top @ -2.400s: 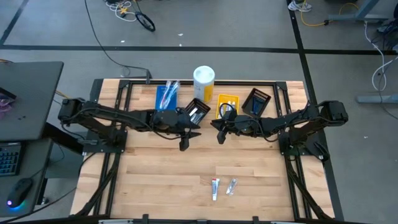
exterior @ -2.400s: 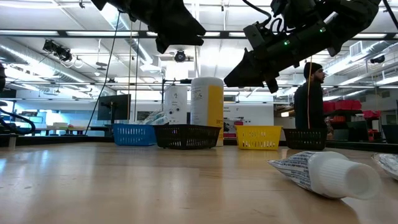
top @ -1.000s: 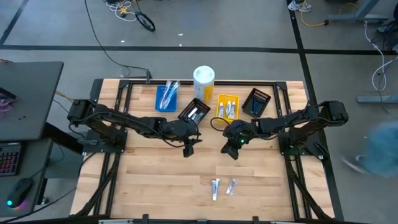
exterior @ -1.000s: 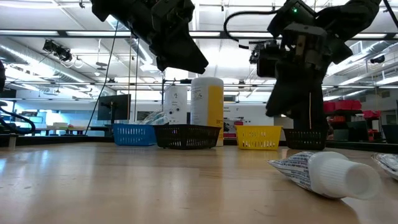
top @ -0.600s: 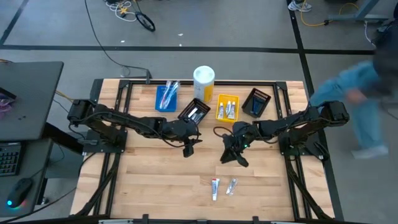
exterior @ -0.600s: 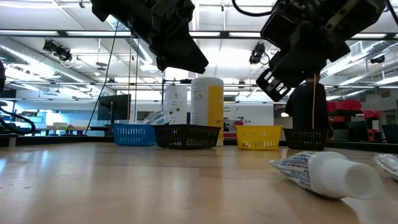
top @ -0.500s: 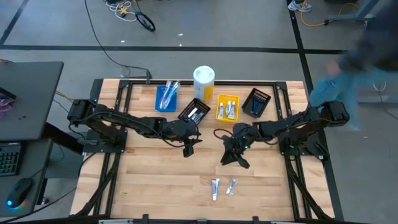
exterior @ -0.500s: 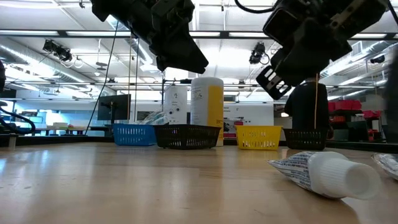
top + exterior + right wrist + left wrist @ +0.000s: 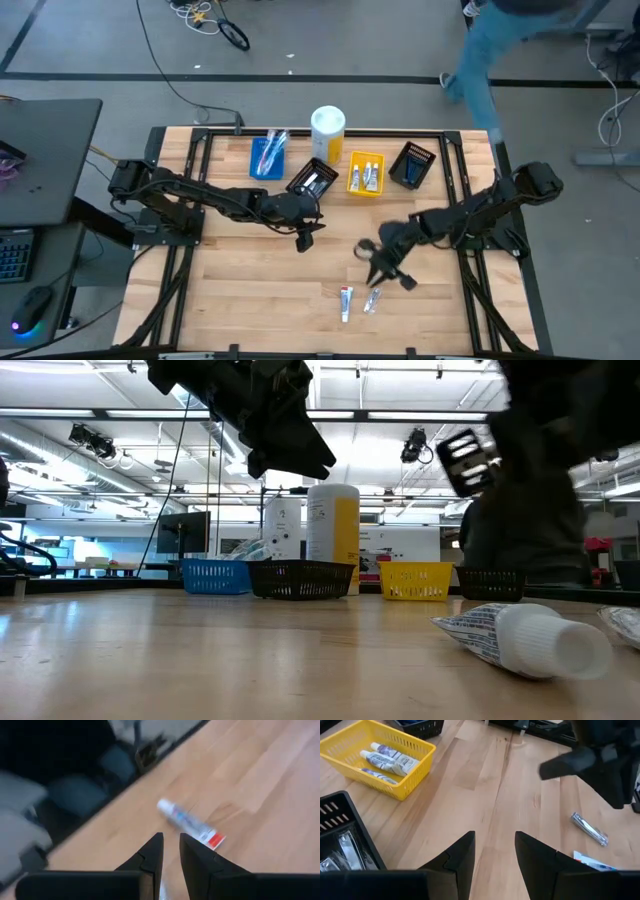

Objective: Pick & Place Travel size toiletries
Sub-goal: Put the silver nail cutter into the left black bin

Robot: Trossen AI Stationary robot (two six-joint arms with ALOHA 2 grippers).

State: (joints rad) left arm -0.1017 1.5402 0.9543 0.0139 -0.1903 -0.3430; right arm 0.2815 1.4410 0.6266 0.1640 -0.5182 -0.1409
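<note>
Now the right end effector (image 9: 376, 277) hangs just above a loose tube and a clear-wrapped silver item on the near worktop (image 9: 260, 290), fingers slightly parted, empty. Left end effector (image 9: 301, 240), released, waits mid-worktop by the black bin (image 9: 313, 179).

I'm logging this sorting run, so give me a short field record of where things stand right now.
loose items: a tube and a clear-wrapped silver item on the table's near part
right gripper: empty, fingers slightly apart, just above those items
left gripper: open, empty, mid-table
yellow bin: holds tubes
blue bin: holds toothbrushes
</note>
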